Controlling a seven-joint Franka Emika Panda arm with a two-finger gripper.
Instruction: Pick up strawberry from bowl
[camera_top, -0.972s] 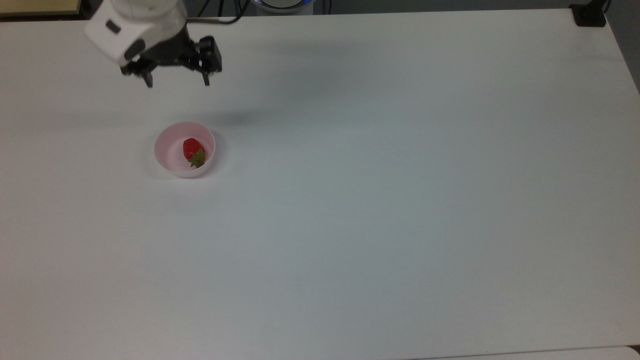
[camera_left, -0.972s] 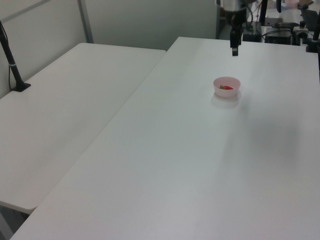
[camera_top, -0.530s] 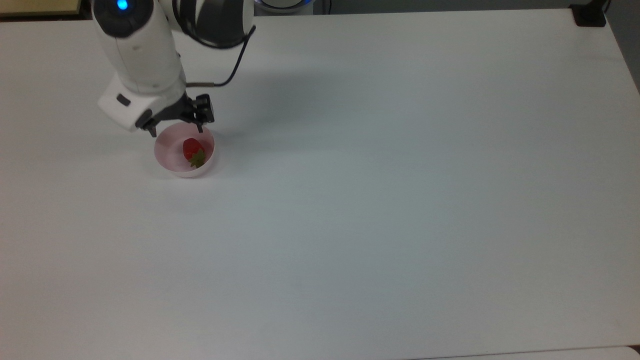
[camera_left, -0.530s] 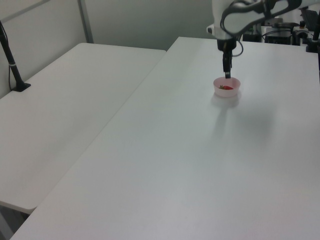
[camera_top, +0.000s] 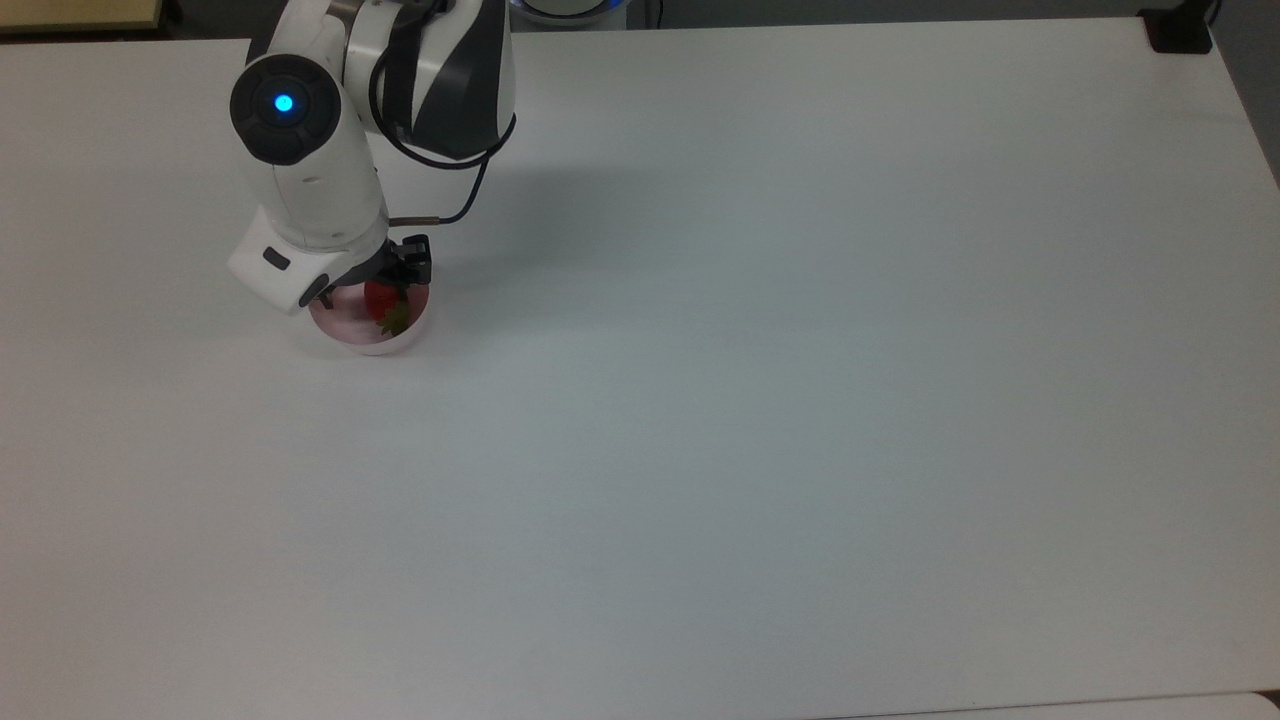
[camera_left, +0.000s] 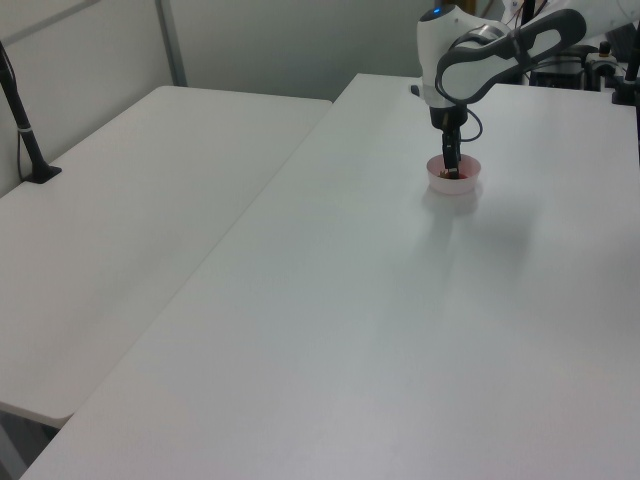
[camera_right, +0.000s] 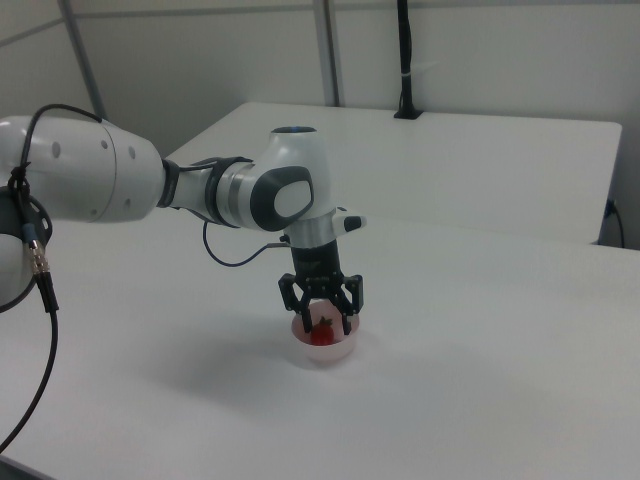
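1. Pink and small, the bowl (camera_right: 325, 347) sits on the white table (camera_top: 760, 400), right under the gripper (camera_right: 322, 322).
2. The red strawberry (camera_right: 322, 334) lies inside the bowl, just below the gripper, between its two black fingers (camera_right: 299, 318).
3. The fingers are spread apart, one on each side of the strawberry, and they reach down into the bowl.
4. I cannot tell if the fingers touch the strawberry.
5. The white arm (camera_top: 315, 190) leans over the bowl from above.
6. In the top view, the strawberry's green cap (camera_top: 394, 320) peeks out from under the gripper.
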